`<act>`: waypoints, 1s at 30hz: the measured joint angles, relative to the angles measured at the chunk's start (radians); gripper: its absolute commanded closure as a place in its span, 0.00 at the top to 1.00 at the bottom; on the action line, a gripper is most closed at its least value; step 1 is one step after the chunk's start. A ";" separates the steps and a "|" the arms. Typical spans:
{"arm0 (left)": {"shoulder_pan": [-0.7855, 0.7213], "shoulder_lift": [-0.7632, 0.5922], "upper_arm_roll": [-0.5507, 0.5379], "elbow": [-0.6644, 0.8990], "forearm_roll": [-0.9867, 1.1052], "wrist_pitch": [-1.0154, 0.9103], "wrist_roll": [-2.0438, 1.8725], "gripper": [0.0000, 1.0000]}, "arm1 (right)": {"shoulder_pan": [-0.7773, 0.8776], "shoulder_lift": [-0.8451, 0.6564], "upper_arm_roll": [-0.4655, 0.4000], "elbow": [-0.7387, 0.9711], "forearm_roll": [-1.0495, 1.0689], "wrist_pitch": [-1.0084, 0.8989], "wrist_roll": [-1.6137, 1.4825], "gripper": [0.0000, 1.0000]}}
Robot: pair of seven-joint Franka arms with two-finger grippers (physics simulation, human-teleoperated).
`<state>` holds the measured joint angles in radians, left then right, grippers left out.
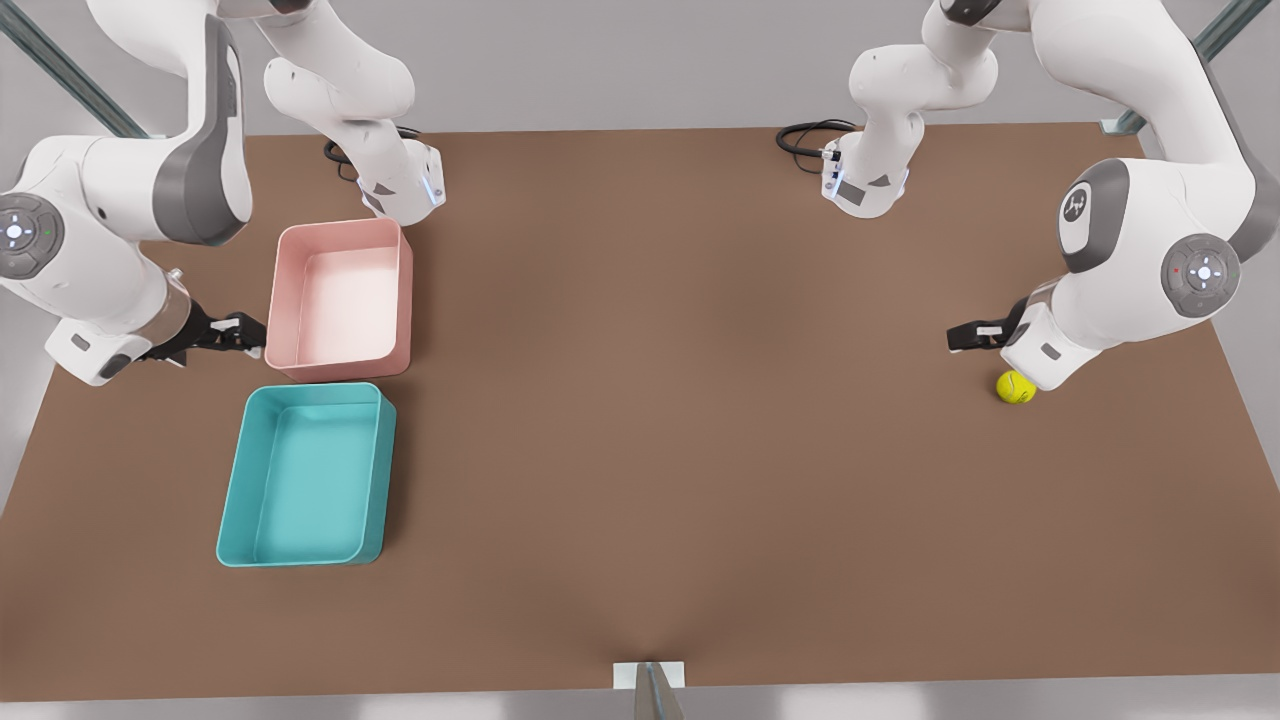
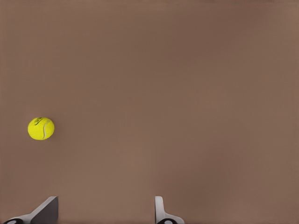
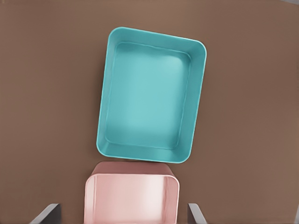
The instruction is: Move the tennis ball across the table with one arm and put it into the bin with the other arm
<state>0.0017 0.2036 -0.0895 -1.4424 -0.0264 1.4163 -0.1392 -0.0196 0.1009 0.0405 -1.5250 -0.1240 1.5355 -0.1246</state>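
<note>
Left gripper (image 1: 958,337): black, two-fingered, on the white jointed arm at the front view's right. Fingers (image 2: 160,210) spread wide, nothing between them; it hangs above the table.

Tennis ball (image 1: 1015,387): small fuzzy yellow-green ball with a white seam, resting on the table near this gripper, off to one side of the open fingers and not between them. In the front view it lies just beside the arm's white wrist housing; whether they touch cannot be told.

Table (image 1: 640,420): large flat matte brown surface, bearing everything listed.

Right gripper (image 1: 235,333): black, two-fingered, on the white arm at the front view's left, well apart from the ball. Fingers (image 3: 46,213) parted, empty. This arm waits.

Pink tray (image 1: 340,297): rectangular plastic, low walls, rounded corners, just beside and partly beneath the right gripper's reach. Empty.

Bin (image 1: 305,475): teal rectangular plastic tray, low walls, rounded corners, just past the pink tray from the right gripper, the two nearly touching. Empty.

Step in hand, as judged: the opening one, the approach to the ball; no grasp made, no transfer begun.

Next move, as judged: the left gripper needs shifting sideways to centre over the ball, then lowering and closing on it.
</note>
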 measured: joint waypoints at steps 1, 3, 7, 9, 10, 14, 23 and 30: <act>0.000 0.000 0.000 0.000 0.000 0.001 -0.003 1.00 | 0.003 0.001 -0.002 0.000 -0.001 0.001 0.004 1.00; -0.002 0.005 0.003 -0.004 0.001 0.003 -0.006 0.21 | 0.016 0.017 -0.012 0.000 -0.003 -0.001 0.013 1.00; 0.001 0.033 0.162 -0.111 0.025 0.070 0.105 0.21 | 0.019 0.107 -0.024 0.049 -0.006 -0.005 0.024 1.00; 0.032 0.057 0.241 -0.175 0.036 0.143 0.225 0.21 | -0.003 0.142 -0.025 0.094 -0.002 -0.005 0.028 1.00; 0.046 0.066 0.273 -0.214 0.042 0.193 0.299 0.21 | -0.026 0.143 -0.027 0.105 0.001 -0.010 0.026 1.00; 0.106 0.135 0.310 -0.265 0.078 0.344 0.614 0.21 | -0.066 0.154 -0.030 0.117 0.039 -0.019 0.019 1.00; 0.235 0.237 0.313 -0.515 0.089 0.709 1.401 0.21 | -0.084 0.151 -0.028 0.101 0.067 -0.019 0.010 1.00; 0.266 0.263 0.316 -0.562 0.186 0.869 1.741 0.21 | -0.078 0.149 -0.026 0.095 0.068 -0.016 0.005 1.00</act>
<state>0.2680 0.4666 0.2262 -2.0040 0.1596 2.2856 1.6020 -0.0976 0.2499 0.0148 -1.4301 -0.0564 1.5198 -0.1194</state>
